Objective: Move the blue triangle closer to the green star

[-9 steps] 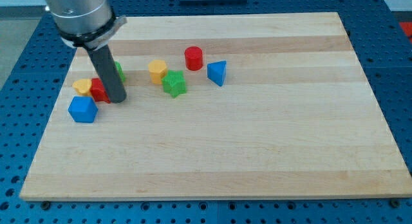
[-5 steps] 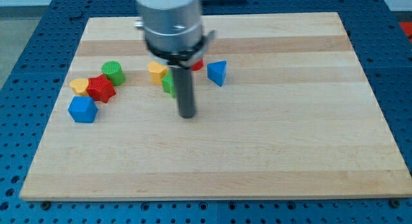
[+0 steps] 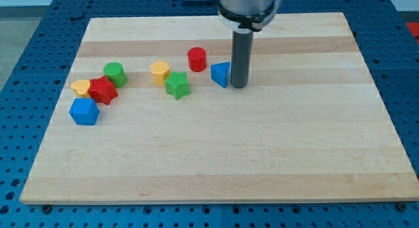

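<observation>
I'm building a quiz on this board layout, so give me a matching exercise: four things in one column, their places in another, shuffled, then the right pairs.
Things:
1. blue triangle
2. green star
3. blue cube
4. my tip

Places:
A. farthest toward the view's left and bottom of all blocks
B. directly at the blue triangle's right side
C. just below the yellow block
D. right of the red cylinder

Pairs: 1-D, 2-C, 3-A, 4-B

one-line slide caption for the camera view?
My tip sits at the blue triangle's right side, green star to its left.

two blue blocks (image 3: 220,73), two red blocks (image 3: 196,59), two yellow blocks (image 3: 160,72), two green blocks (image 3: 177,85)
</observation>
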Motion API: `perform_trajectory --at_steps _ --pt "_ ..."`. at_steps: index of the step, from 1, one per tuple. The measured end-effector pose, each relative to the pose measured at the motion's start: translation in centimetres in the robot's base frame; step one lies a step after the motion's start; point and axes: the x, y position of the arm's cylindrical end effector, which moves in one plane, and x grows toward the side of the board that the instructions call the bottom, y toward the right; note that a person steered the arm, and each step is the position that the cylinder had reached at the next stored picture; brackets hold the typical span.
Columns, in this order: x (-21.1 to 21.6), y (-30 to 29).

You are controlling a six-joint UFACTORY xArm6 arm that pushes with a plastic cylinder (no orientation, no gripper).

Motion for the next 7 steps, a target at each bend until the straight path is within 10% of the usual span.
perform_trajectory --at_steps 7 --pt "-2.3 -15.1"
